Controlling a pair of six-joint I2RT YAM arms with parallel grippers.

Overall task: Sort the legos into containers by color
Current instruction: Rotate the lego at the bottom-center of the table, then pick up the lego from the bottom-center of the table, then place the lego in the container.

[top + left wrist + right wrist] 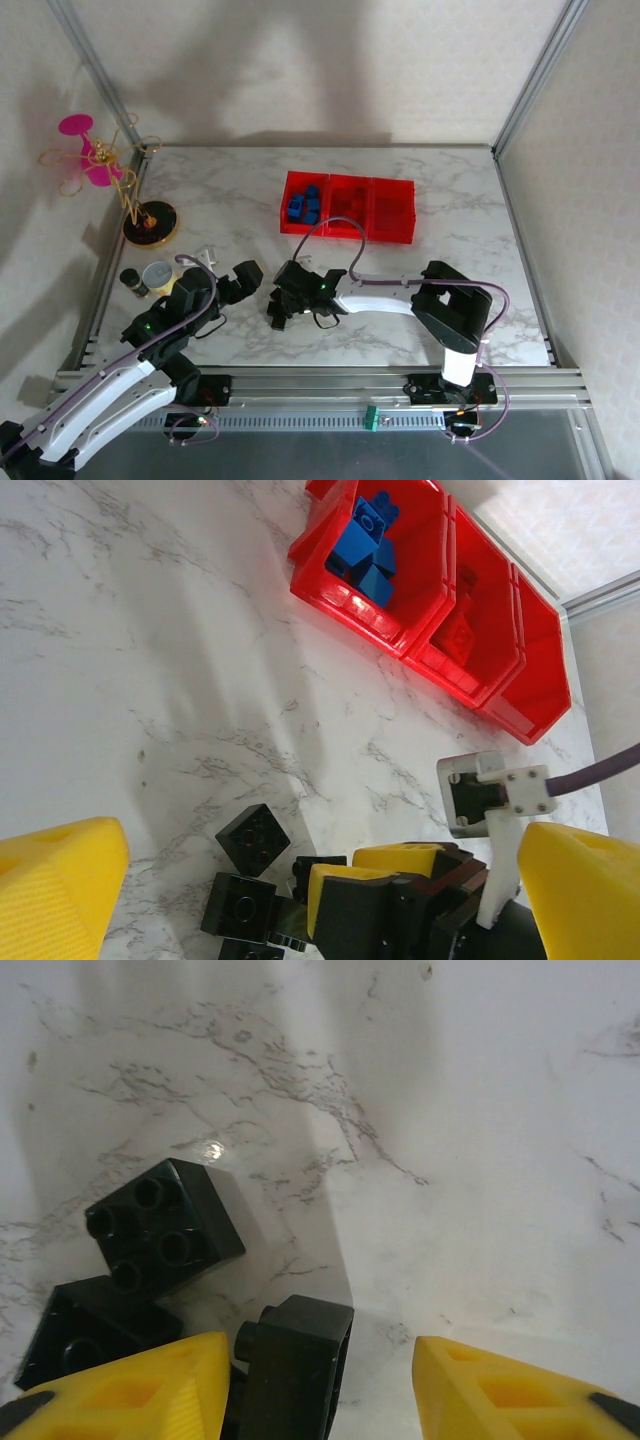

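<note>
- Right gripper (320, 1360): jaws partly apart; one black lego (297, 1365) between them, against one finger, not clamped.
- Left gripper (322, 870): wide open, empty.
- Other black legos (165, 1222): on table (460, 1110), just beside.
- Containers (355, 605): blue legos (365, 545) in end bin.

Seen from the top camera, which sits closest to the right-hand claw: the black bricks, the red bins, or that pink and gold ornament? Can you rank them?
1. black legos: right at the right gripper fingertips, near the front.
2. containers: farther back and a little to the right.
3. pink and gold ornament: farthest, in the back-left corner.
</note>
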